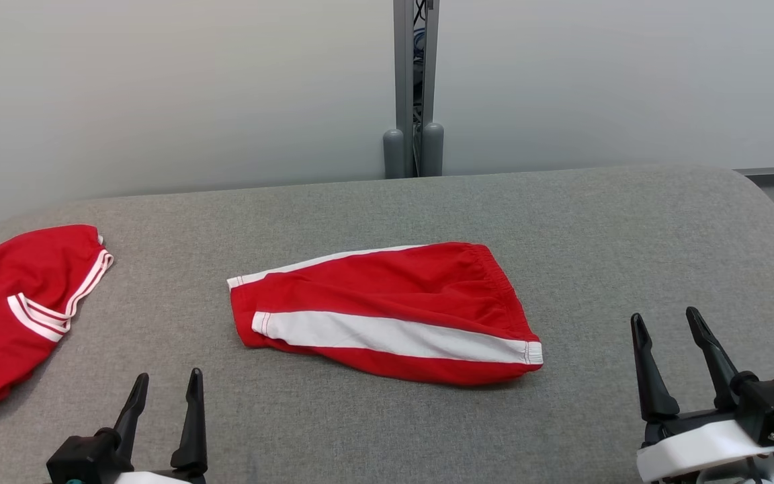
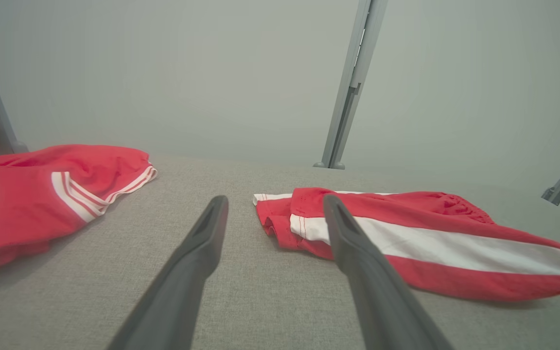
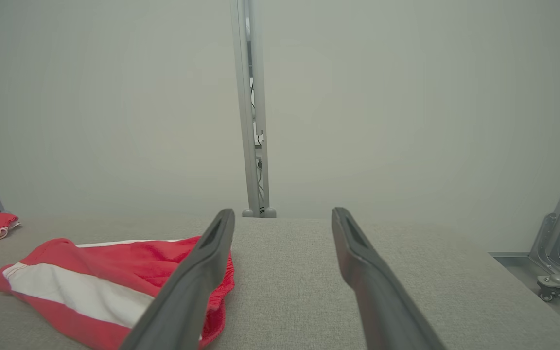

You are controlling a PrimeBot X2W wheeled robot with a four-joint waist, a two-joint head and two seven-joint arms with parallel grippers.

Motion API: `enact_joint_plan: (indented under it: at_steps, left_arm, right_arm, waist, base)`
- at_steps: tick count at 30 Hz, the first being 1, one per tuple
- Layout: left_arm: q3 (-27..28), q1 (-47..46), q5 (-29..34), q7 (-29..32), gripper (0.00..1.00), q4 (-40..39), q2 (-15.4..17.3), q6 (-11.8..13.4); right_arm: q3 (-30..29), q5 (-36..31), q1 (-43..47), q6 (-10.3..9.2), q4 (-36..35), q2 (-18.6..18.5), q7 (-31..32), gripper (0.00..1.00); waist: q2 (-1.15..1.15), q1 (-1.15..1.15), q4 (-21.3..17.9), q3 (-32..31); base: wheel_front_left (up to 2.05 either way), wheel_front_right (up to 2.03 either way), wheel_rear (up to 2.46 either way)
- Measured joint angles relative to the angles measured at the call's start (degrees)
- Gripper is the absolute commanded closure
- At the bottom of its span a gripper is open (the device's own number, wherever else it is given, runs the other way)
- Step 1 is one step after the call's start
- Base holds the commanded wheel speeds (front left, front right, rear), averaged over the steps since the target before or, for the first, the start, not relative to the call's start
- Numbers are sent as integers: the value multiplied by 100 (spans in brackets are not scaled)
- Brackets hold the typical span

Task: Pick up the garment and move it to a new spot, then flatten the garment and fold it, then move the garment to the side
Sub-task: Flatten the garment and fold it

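The red garment [image 1: 387, 310] with its broad white stripe lies in the middle of the grey table [image 1: 582, 222], long axis running across it, leg hem toward your left and elastic waistband toward your right. It sits ahead of and between your grippers: the left gripper [image 1: 168, 374] looks nearer, just short of the hem end, while the right gripper [image 1: 665, 313] stands off from the waistband, both with fingers spread wide and holding nothing. You have no brand or writing to read on it, and a second red garment [image 1: 17, 302] lies well apart at the table's left edge.
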Motion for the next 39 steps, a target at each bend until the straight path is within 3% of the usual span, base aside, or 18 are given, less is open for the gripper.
enact_joint_plan:
  at_steps: [20, 27, 39]
  left_arm:
    - [142, -25, 289, 0, 0, 234, -186, -272]
    - [66, -158, 330, 2, 0, 290, -224, -332]
    - [-13, -389, 383, 35, 0, 271, -212, -332]
  right_arm:
    - [300, -91, -151, 0, 369, -1, 0, 0]
    - [791, -165, -393, 0, 1337, 0, 8, 0]
    - [1432, 480, -1359, 0, 2728, -182, 107, 0]
  waist:
    - [0, 0, 55, 99]
    - [0, 0, 177, 253]
    - [0, 0, 541, 695]
  base:
    - [0, 0, 0]
    - [0, 0, 0]
    - [0, 0, 0]
